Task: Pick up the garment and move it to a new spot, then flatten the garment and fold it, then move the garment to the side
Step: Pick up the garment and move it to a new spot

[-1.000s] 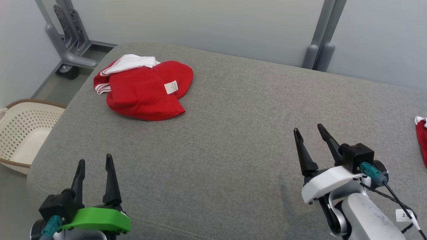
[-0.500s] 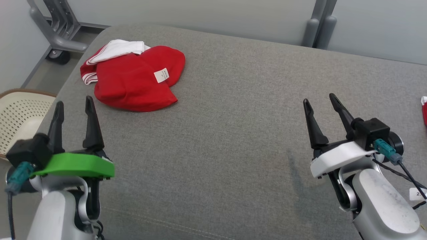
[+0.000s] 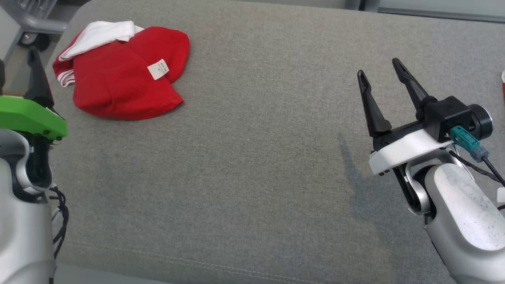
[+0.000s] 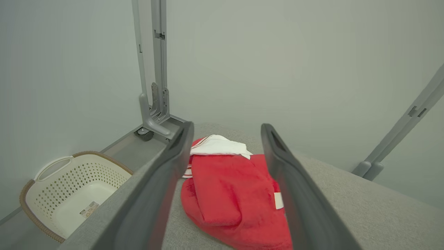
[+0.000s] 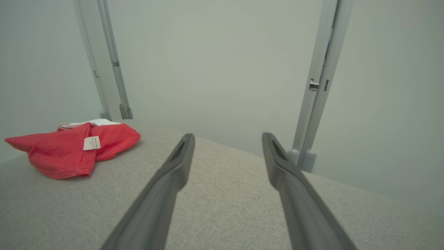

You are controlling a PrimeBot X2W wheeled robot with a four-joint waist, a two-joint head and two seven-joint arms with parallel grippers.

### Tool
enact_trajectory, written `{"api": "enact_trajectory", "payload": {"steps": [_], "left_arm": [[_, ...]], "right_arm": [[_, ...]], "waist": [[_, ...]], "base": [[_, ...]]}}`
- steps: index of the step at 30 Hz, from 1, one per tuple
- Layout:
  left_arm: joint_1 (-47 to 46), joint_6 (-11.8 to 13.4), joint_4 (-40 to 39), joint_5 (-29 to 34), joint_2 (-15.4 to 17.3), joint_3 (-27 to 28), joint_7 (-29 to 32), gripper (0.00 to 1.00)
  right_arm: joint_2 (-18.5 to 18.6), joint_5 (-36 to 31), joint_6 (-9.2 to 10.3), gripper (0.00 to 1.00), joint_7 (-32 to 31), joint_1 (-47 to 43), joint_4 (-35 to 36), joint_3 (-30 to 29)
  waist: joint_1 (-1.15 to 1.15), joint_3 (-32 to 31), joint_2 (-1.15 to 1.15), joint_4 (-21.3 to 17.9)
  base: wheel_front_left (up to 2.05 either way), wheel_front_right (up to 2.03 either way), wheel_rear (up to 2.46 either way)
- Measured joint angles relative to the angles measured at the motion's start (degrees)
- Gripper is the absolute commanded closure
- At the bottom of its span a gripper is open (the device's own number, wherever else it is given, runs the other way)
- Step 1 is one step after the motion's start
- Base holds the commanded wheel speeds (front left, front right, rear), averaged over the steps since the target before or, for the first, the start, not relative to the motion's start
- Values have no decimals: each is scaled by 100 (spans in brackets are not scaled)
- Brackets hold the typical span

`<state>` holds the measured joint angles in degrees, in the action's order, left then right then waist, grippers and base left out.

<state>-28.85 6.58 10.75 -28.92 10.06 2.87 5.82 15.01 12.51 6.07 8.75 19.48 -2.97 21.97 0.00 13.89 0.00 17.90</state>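
Left gripper: long dark fingers spread, empty, over edge of grey fabric cushion. Right gripper: spread, empty, above bare cushion. Crumpled red fleece garment with white trim lies just ahead of left gripper, well left of right gripper. Cream perforated plastic basket on floor, left of left gripper.

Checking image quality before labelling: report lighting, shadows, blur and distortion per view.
Head view: soft, even light; the right gripper throws a faint shadow on the grey cushion. Left wrist view: no glare, garment crisp, left gripper soft near the lens. Right wrist view: flat light, wide-angle stretch along the fingers.
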Motion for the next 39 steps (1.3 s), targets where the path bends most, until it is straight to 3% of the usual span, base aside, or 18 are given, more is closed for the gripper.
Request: {"api": "enact_trajectory", "payload": {"steps": [11,22,32,34,35,39], "left_arm": [[-700,26,1036,-197,181,461,725,0],[-1056,49,1795,-152,-10,435,884,0],[-1294,51,2451,47,-54,457,799,0],[-1356,51,2557,74,-59,449,764,72],[-1379,51,2580,107,-64,439,724,100],[-1553,51,2585,165,-79,392,444,100]], "right_arm": [[191,-181,-48,0,-294,268,376,34],[403,-225,-47,0,-431,361,547,-120],[450,-242,-52,0,-478,370,612,-107],[456,-242,-52,0,-480,375,625,-105],[459,-242,-53,0,-486,377,626,-105],[483,-242,-53,0,-485,380,621,-120]], "waist": [[0,760,0,-474],[0,1402,0,-745],[0,1670,0,-711],[0,1687,0,-703],[1,1693,0,-700],[1,1701,0,-681]], "base": [[0,0,0],[0,0,0],[0,0,0],[0,0,0],[0,0,0],[0,0,0]]}}
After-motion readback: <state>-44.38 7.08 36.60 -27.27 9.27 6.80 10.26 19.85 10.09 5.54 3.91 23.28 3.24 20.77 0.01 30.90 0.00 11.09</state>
